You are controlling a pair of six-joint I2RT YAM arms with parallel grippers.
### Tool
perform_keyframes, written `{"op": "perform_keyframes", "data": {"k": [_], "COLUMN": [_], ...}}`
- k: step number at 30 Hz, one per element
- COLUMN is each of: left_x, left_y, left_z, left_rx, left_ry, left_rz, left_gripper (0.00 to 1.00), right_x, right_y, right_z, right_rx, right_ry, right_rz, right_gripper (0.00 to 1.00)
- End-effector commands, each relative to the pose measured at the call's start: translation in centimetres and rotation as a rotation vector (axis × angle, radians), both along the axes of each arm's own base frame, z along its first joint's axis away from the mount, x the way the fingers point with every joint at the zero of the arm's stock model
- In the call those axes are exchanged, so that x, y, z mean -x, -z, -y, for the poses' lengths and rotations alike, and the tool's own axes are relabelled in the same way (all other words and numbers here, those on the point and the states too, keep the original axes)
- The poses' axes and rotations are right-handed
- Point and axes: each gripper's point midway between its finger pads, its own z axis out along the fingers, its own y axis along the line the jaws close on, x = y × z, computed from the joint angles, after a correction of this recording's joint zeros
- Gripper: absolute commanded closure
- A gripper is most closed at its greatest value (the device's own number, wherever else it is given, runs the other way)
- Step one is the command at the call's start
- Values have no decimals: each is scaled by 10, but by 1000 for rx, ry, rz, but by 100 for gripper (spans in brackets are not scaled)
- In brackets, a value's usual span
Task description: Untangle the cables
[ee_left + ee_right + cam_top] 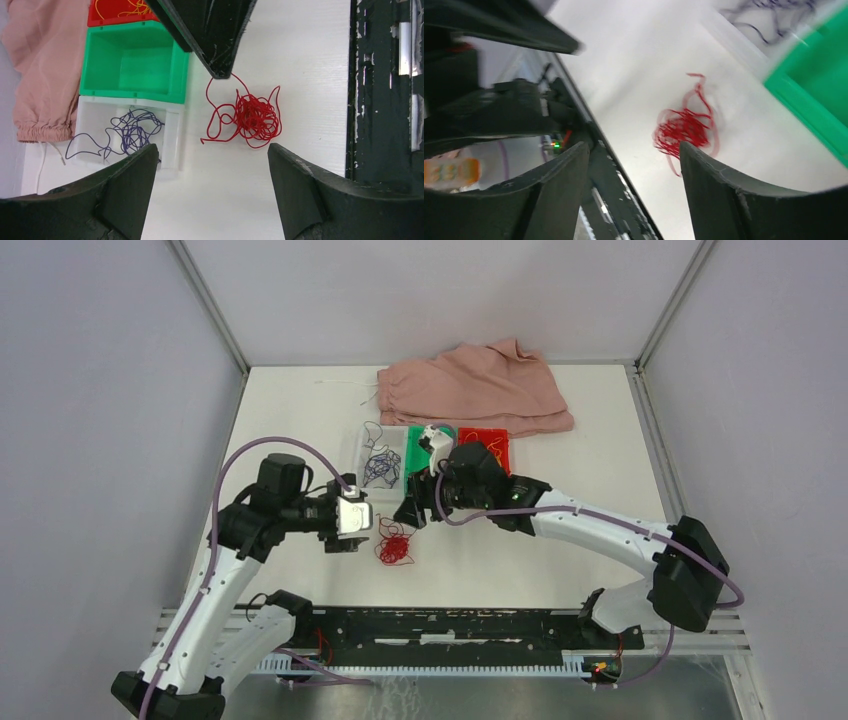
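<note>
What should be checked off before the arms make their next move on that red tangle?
1. Red cable lies on the bare table, outside every bin: ok.
2. Left tool open and empty: ok.
3. Right tool open and empty: ok.
4. Purple cable apart from the red one, in the white bin: ok.
5. Green bin empty: ok.
6. Red bundle free of real knots: cannot tell, the strands are too dense.
</note>
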Motion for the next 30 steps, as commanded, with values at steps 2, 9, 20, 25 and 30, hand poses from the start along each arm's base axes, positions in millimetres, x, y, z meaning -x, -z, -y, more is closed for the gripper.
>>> {"op": "perform_keyframes", "data": {"k": [2, 9, 20, 25, 30], "left_x": [-10, -14, -12, -15, -14], "left_y": [-6, -9, -11, -21, -36], "left_z": [-1, 0, -1, 7, 21], "left_rx": [-32, -30, -25, 57, 160], "left_ry": [41, 39, 34, -12, -28], "left_rz": [114, 138, 143, 99, 11], "left_gripper": [12, 9, 8, 8, 12], "right_x": [-21, -11, -19, -8, 11], "right_y": [55, 88, 74, 14, -35], "right_z": [30, 6, -14, -16, -15], "right_rx": [124, 44, -94, -206, -273], "right_ry": [180, 152, 135, 41, -70], "right_rz": [-122, -297, -289, -172, -87], "right_gripper": [25, 29, 82, 100, 100]}}
